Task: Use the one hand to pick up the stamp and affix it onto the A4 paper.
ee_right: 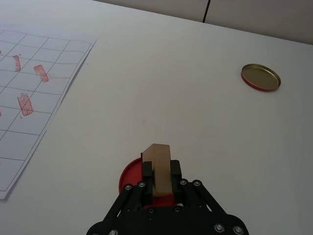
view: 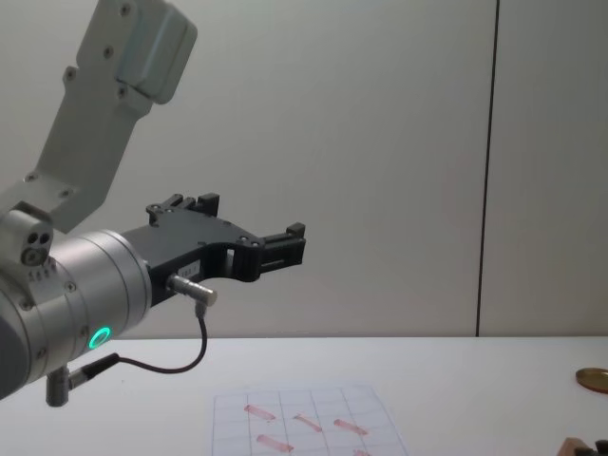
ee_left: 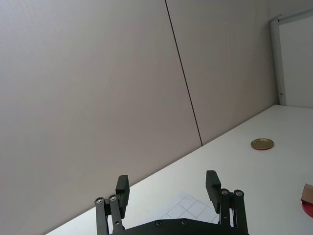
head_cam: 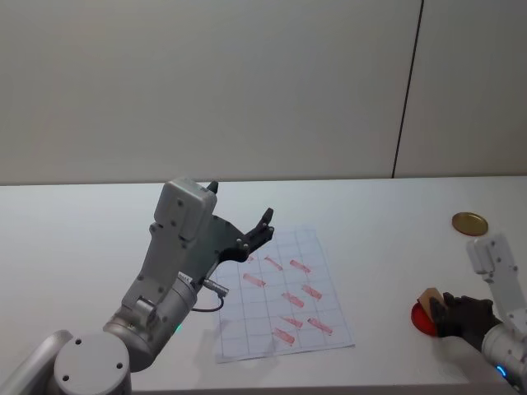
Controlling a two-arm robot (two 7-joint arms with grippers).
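The stamp, a small light-brown wooden block, is clamped between the fingers of my right gripper. It stands upright over a red round ink pad near the table's front right. In the head view the stamp shows just left of the gripper's dark fingers. The A4 paper, white with a faint grid and several reddish stamp marks, lies flat at the table's middle, well left of the stamp. My left gripper hangs open and empty in the air above the paper's far left corner.
A round golden lid lies on the table at the far right, beyond the ink pad. My raised left arm stands over the paper's left side. Bare white table lies between the paper and the ink pad.
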